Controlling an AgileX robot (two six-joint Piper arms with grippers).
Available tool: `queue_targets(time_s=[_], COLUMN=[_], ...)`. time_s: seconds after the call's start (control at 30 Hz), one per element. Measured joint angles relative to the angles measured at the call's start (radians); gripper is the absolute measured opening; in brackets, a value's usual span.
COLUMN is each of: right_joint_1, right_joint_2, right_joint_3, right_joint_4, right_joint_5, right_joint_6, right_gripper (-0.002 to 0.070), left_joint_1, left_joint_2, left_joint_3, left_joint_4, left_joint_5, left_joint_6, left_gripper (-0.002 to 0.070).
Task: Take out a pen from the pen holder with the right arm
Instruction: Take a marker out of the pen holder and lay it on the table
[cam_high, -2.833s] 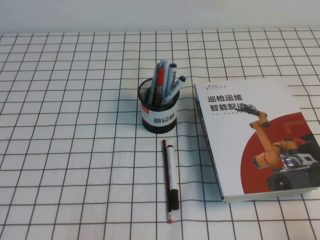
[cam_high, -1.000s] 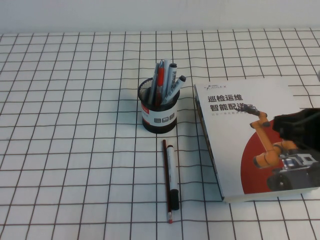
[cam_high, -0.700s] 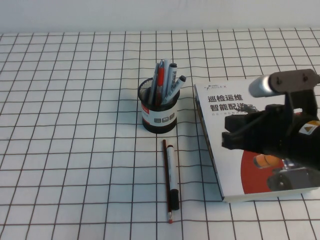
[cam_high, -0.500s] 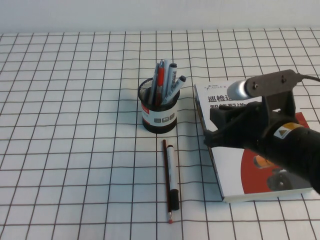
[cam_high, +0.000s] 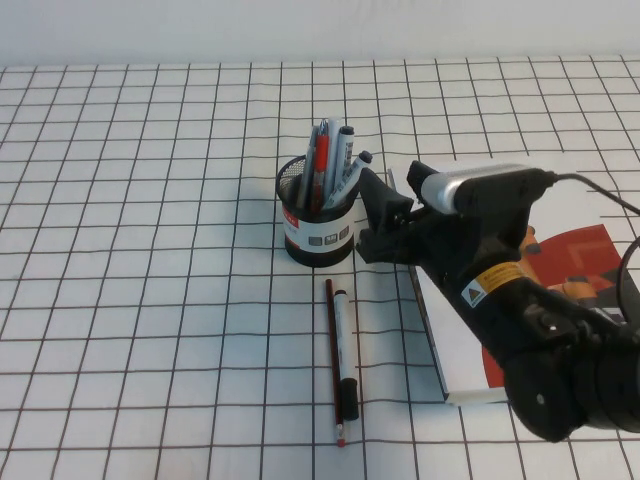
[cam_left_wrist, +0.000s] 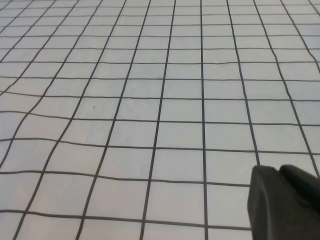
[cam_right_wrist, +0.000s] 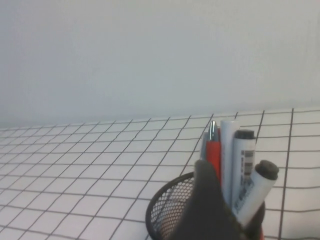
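Observation:
A black mesh pen holder (cam_high: 318, 232) stands mid-table with several pens in it: a red pen (cam_high: 320, 158), grey markers (cam_high: 344, 148) and a marker (cam_high: 352, 174) leaning to the right. My right gripper (cam_high: 372, 220) is open, level with the holder's right side and just beside it, holding nothing. In the right wrist view one dark finger (cam_right_wrist: 206, 200) stands in front of the holder (cam_right_wrist: 167, 210), next to the red pen (cam_right_wrist: 214, 156) and the leaning marker (cam_right_wrist: 257, 187). My left gripper (cam_left_wrist: 281, 172) shows only in the left wrist view, shut over bare cloth.
A large book (cam_high: 590, 195) lies to the right of the holder, and my right arm reaches across it. In front of the holder a white marker (cam_high: 345, 340) and a dark red pencil (cam_high: 331, 350) lie side by side on the checked cloth (cam_high: 150, 300).
My right arm came in from the right, crossed the book and reached the holder's right side. Its jaws stayed open. Pens and holder have not moved.

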Motion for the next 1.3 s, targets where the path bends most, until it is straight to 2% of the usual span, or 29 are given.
queue_targets(time_s=[0.1,0.2,0.7,0.9,1.3], right_joint_1=[0.0,0.0,-0.002,-0.002,-0.002], right_joint_2=[0.074,0.126,0.312,0.34,0.374], right_joint_3=[-0.01,-0.045,-0.283,-0.326,-0.365], right_joint_4=[-0.002,-0.001,0.115,0.153,0.158], right_joint_5=[-0.108,-0.13,-0.108,-0.067,-0.033], right_joint_6=[0.022,0.029,0.055,0.058,0.059], right_gripper=[0.0432,0.0432,0.0426,0.04,0.0394], left_joint_1=[0.0,0.0,0.0,0.0,0.0], left_joint_2=[0.0,0.0,0.0,0.0,0.0], left_joint_3=[0.0,0.0,0.0,0.0,0.0], left_joint_4=[0.0,0.0,0.0,0.0,0.0], left_joint_5=[0.0,0.0,0.0,0.0,0.0], left_joint_6=[0.0,0.0,0.0,0.0,0.0], left_gripper=[-0.0003,-0.0003,-0.0003,-0.0003,-0.0003])
